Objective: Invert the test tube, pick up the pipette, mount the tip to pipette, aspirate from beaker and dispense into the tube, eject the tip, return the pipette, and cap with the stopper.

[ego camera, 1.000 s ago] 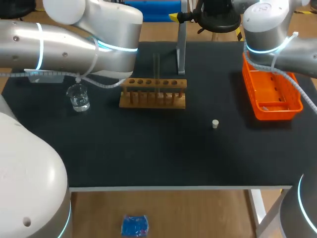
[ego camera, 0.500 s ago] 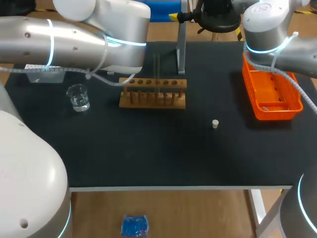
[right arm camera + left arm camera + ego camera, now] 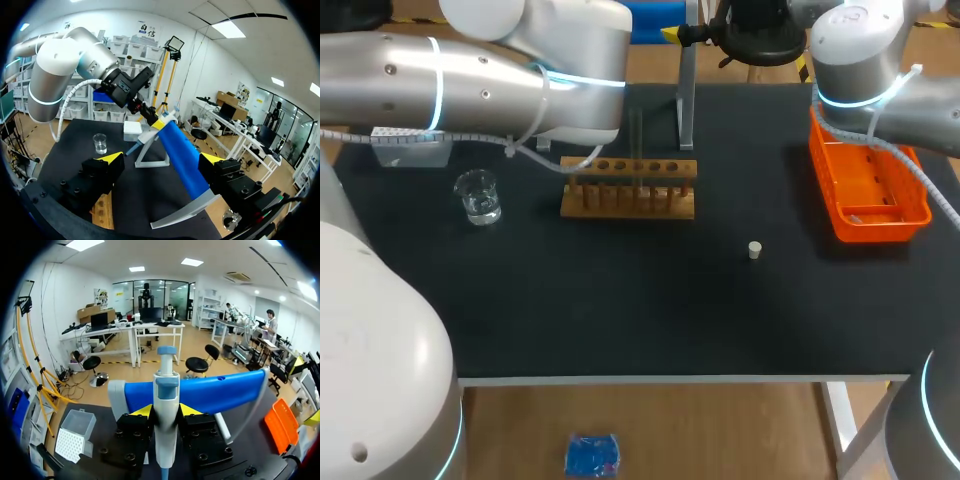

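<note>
The pipette was held aslant at the blue rest of its stand at the far side of the table, directly in the mouth of the left gripper. That gripper had actually clamped it. The right gripper stood wide open with nothing in it, off to the side near the orange tray. The pipette looked like a light, rigid thing of smooth plastic, likely to twist or slide under a weak pinch. The best hold was probably the thick white body just under the blue collar. That would leave the plunger on top free for pressing and the thin lower shaft free to take a tip from the tip box. It probably had to be lifted clear of the rest before being drawn back. The beaker and the wooden rack stood well apart from it.
</note>
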Motion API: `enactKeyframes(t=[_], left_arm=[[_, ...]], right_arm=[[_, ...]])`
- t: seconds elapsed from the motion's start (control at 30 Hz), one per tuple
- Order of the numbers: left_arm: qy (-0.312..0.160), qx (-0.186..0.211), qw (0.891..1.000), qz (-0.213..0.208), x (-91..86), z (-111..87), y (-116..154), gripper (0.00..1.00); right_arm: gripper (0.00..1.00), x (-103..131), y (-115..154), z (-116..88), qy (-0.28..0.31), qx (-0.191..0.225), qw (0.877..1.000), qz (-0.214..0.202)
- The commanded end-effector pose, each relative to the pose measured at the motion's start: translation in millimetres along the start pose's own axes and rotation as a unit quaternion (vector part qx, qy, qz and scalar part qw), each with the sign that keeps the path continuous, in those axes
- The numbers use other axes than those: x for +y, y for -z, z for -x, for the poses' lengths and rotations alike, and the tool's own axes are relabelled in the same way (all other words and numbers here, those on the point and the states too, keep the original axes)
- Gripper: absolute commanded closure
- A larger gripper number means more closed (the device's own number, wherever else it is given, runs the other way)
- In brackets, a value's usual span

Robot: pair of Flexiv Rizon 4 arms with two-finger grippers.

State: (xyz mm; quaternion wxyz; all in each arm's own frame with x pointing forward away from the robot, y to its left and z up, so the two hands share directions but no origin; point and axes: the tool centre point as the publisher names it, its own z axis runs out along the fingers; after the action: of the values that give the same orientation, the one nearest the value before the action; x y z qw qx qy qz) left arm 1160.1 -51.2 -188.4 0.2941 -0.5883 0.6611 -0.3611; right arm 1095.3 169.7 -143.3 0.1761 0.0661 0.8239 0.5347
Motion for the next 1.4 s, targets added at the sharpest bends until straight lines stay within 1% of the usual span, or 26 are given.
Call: enactKeyframes(t=[0.03, 0.53, 0.97, 1.0, 1.07, 1.17, 1.2, 1.23, 1.27, 1.3, 1.33, 1.4], left_arm=[[0.001, -0.003, 1.000, 0.005, -0.6, -1.7, -4.8, 1.00], [0.005, -0.007, 1.000, 0.012, 3.7, -0.7, -5.9, 1.00], [0.005, 0.005, 1.000, 0.021, 9.4, -5.5, -11.3, 1.00], [0.005, 0.005, 1.000, 0.021, 9.9, -5.4, -11.6, 0.92], [0.006, 0.006, 1.000, 0.023, 10.8, -5.5, -12.0, 0.60], [0.007, 0.006, 1.000, 0.025, 12.1, -5.5, -12.5, 0.47], [0.007, 0.006, 1.000, 0.026, 12.4, -5.4, -12.7, 0.28], [0.008, 0.006, 1.000, 0.027, 12.8, -5.4, -12.9, 0.19], [0.008, 0.006, 1.000, 0.027, 12.9, -5.4, -13.0, 0.14], [0.008, 0.007, 1.000, 0.027, 13.1, -5.4, -13.1, 0.13], [0.009, 0.007, 1.000, 0.027, 13.3, -5.6, -13.3, 0.14], [0.008, 0.008, 1.000, 0.027, 13.7, -6.2, -13.8, 0.20]], right_arm=[[0.00, 0.5, 0.7, 0.5, 0.000, 0.001, 1.000, -0.001], [0.00, 0.5, 0.7, 0.5, 0.000, 0.001, 1.000, -0.001], [0.00, 0.5, 0.7, 0.5, 0.000, 0.001, 1.000, -0.001], [0.00, 0.5, 0.7, 0.5, 0.000, 0.001, 1.000, -0.001], [0.00, 0.5, 0.7, 0.5, 0.000, 0.001, 1.000, -0.001], [0.00, 0.5, 0.7, 0.5, 0.000, 0.001, 1.000, -0.001], [0.00, 0.5, 0.7, 0.5, 0.000, 0.001, 1.000, -0.001], [0.00, 0.5, 0.7, 0.5, 0.000, 0.001, 1.000, -0.001], [0.00, 0.5, 0.7, 0.5, 0.000, 0.001, 1.000, -0.001], [0.00, 0.5, 0.7, 0.5, 0.000, 0.001, 1.000, -0.001], [0.00, 0.5, 0.7, 0.5, 0.000, 0.001, 1.000, -0.001], [0.00, 0.5, 0.7, 0.5, 0.000, 0.001, 1.000, -0.001]])
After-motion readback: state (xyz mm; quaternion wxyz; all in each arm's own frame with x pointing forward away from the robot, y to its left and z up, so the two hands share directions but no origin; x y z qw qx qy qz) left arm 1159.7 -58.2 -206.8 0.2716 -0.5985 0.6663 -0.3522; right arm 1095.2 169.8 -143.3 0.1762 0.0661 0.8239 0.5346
